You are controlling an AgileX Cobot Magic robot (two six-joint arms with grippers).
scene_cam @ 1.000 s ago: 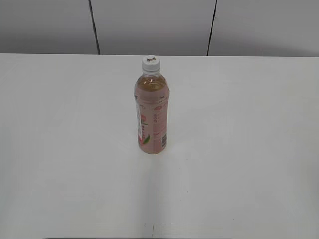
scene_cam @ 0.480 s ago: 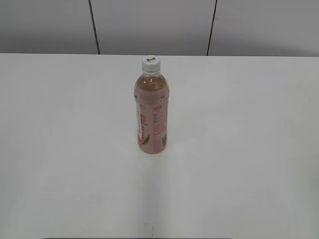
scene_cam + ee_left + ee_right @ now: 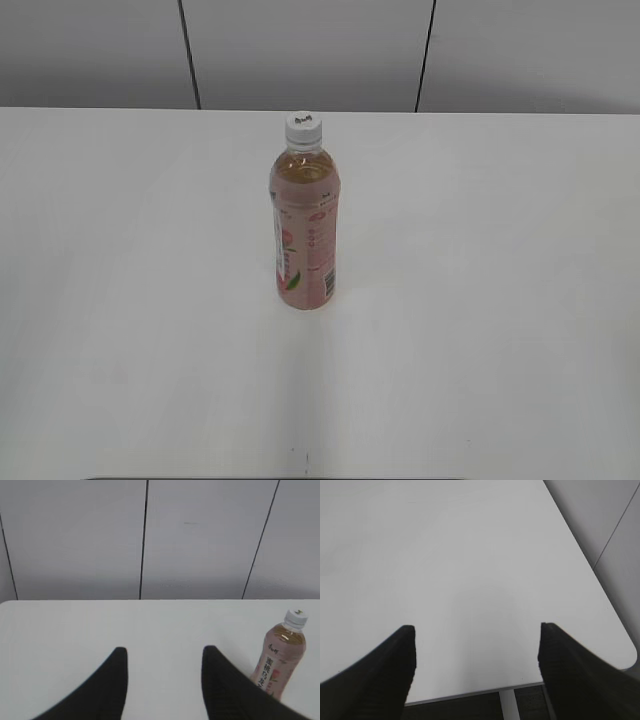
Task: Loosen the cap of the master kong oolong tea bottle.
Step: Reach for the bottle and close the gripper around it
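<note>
The master kong oolong tea bottle (image 3: pixel 304 230) stands upright near the middle of the white table (image 3: pixel 500 300), with amber tea, a pink label and a barcode. Its white cap (image 3: pixel 303 128) sits on the neck. In the left wrist view the bottle (image 3: pixel 280 657) stands at the right edge with its cap (image 3: pixel 295 617) on. My left gripper (image 3: pixel 164 652) is open and empty, left of the bottle and apart from it. My right gripper (image 3: pixel 476 629) is open and empty over bare table; the bottle is out of its view. Neither gripper shows in the exterior view.
A grey panelled wall (image 3: pixel 300 50) with dark seams runs behind the table's far edge. The right wrist view shows the table's edge and rounded corner (image 3: pixel 627 655), with a white leg (image 3: pixel 507 705) and dark floor below.
</note>
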